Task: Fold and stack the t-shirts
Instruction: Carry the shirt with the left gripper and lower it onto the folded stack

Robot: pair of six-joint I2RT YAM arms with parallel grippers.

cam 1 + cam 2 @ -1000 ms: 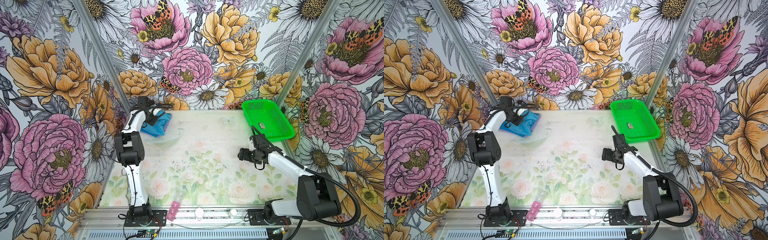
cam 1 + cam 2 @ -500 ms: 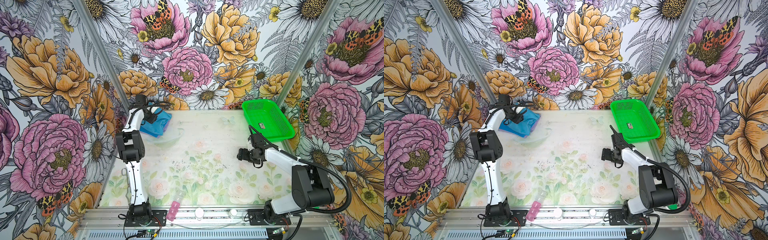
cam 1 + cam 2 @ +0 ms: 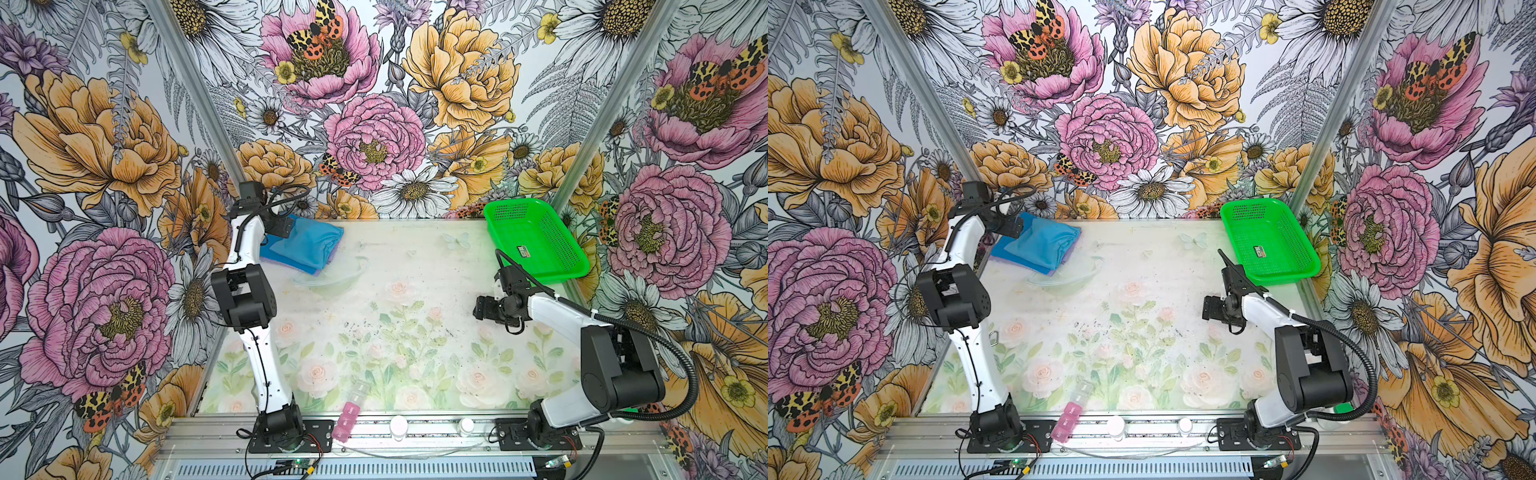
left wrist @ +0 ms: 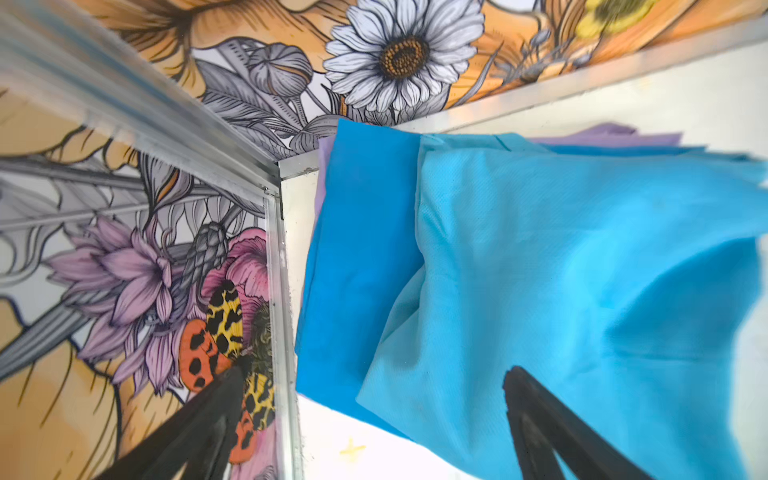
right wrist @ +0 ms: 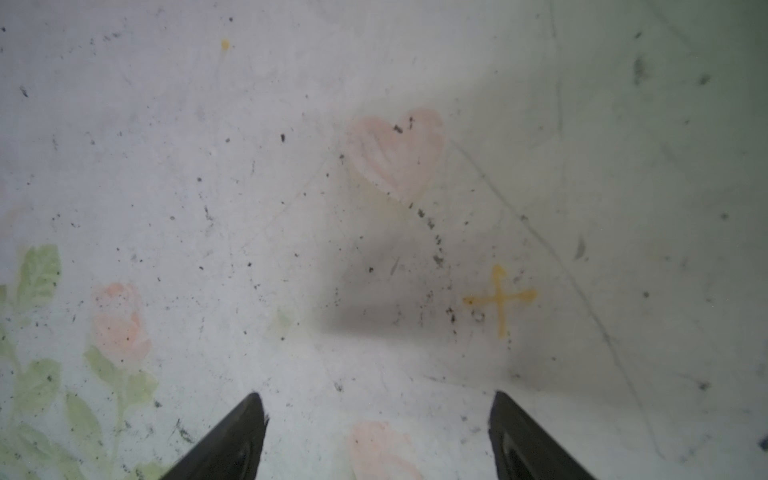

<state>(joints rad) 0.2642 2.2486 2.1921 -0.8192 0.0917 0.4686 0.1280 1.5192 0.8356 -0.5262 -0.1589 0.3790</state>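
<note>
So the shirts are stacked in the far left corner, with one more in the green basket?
Not quite: the green basket holds no shirt, only a small label, as both top views show. The shirts are stacked in the far left corner.

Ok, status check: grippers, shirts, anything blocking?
Left gripper open over the t-shirts edge, holding nothing. Right gripper open above table. Shirts stacked in far-left corner, teal on top. Nothing else close.

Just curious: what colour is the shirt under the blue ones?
Lavender. That shirt peeks past the blue shirts, clearest in the left wrist view.
</note>
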